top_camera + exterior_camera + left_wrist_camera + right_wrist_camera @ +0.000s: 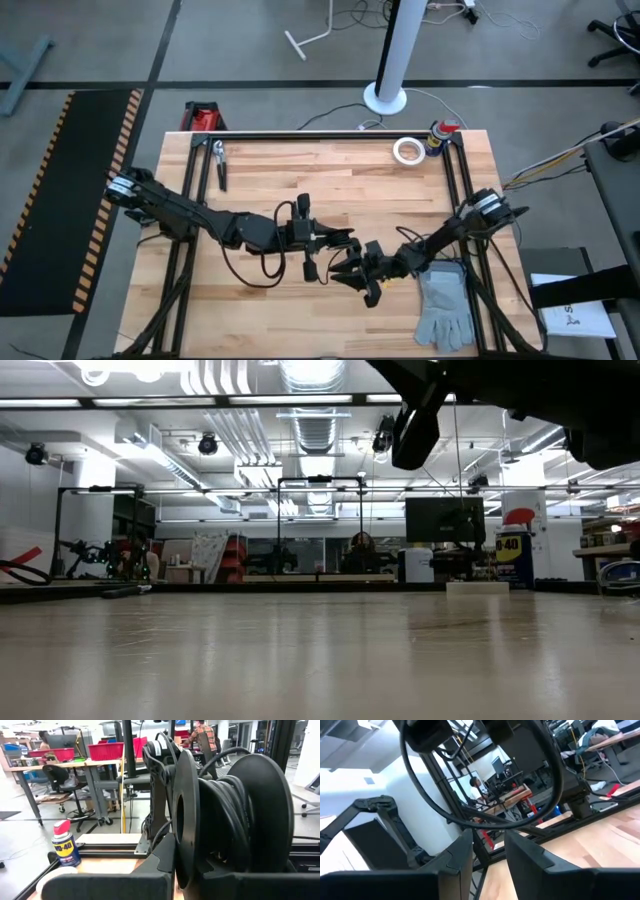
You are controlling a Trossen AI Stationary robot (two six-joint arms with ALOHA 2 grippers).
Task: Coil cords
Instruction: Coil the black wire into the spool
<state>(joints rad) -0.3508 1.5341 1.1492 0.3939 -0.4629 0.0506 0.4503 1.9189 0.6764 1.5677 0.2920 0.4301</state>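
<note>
Left gripper (335, 243) sits mid-table, reaching toward its partner, and its wrist view fills with a black spool (225, 820) with the cord (227, 832) wound in turns between its two discs, right at the fingers. The fingers look clamped around that reel, though the exact contact is hidden. Just beyond it, nearly nose to nose, is the right gripper (362, 268); past its dark fingers (450, 857) a strand of the black cord arcs across. Whether those fingers pinch it I cannot tell. Out past the right gripper lies the grey glove (447, 300), close by; well off at the far table edge sit the white tape roll (407, 150) and a WD-40 can (64, 842).

My read: winding is in progress, most of the cord already on the reel. The next move calls for feeding the loose strand round the spool under tension, both grippers staying close without colliding.
</note>
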